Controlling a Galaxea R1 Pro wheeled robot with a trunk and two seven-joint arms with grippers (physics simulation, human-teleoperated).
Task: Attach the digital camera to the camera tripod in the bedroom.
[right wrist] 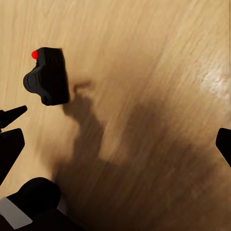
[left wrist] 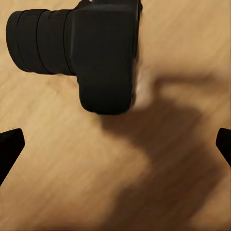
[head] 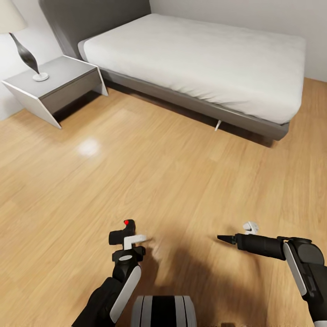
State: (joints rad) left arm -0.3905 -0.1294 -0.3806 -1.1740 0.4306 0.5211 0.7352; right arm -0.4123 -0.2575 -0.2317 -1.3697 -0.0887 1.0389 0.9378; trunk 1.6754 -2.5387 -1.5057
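Head view shows the digital camera (head: 123, 232) lying on the light wood floor (head: 181, 181) just ahead of the left tool (head: 134, 245), well short of the bed (head: 204, 59) and the bedside surface (head: 54, 79). The placement suggests a pickup stage: the left tool sits over the camera, its fingertips spread wide at the edges of the left wrist view and holding nothing. The camera (left wrist: 82, 48) lies with its long axis running lens-to-body — lens barrel toward the robot's left, red dot on the far side. The right tool (head: 247, 229) hangs nearby, likewise spread wide and empty; its wrist view looks down on the camera (right wrist: 47, 76) from a distance, probably on standby.
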